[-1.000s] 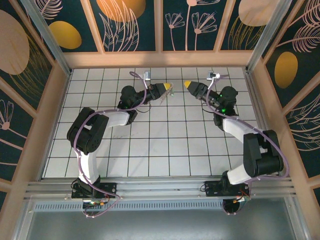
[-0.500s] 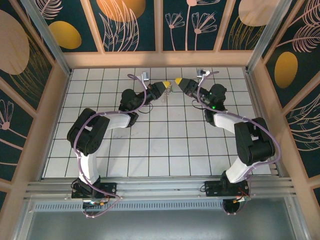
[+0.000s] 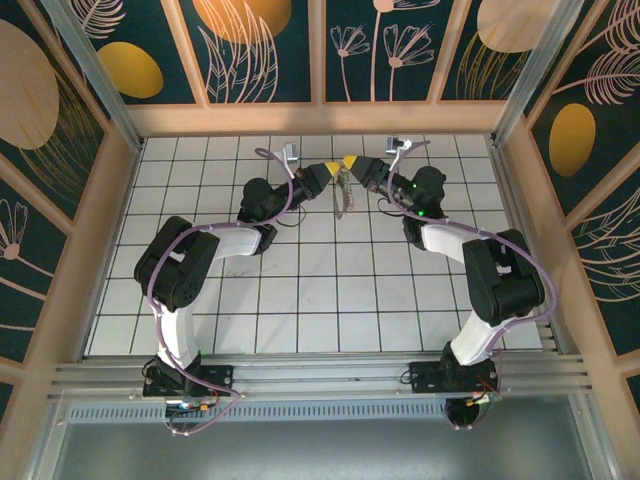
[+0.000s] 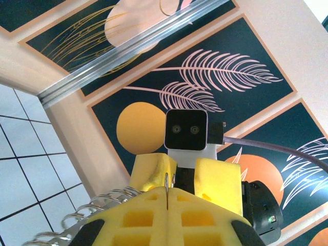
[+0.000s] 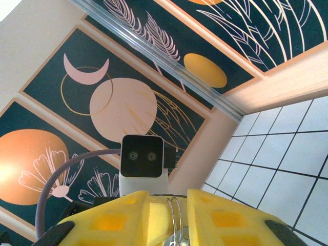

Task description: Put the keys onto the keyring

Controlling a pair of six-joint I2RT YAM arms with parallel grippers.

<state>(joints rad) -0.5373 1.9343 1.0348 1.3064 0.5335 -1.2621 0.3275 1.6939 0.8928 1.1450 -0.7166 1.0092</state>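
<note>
The left gripper (image 4: pixel 167 193) is pressing its yellow pads flat together, and a thin metal wire is poking up out of the seam: that is the keyring (image 4: pixel 167 180), pinched tight. My guess is the grip is that firm so the loop cannot swing while the other arm works on it. Beside the pads a silver coil (image 4: pixel 97 206) is trailing off to the left, and it belongs to the keyring.

Nose to nose with it, the right gripper (image 5: pixel 169 204) is standing with its jaws apart and the ring's wire (image 5: pixel 177 215) running up through the gap. It is straddling the wire, not squeezing it, as far as I can tell. That looks like lining up to take a second hold on the loop.

From overhead the two grippers (image 3: pixel 332 170) (image 3: pixel 352 163) are meeting tip to tip at the far side of the tiled table (image 3: pixel 300 290), with the pale loop (image 3: pixel 340 197) dangling below them, lifted where both arms can reach it.

The keys are too small to pick out here, so I cannot say whether any are threaded on.
</note>
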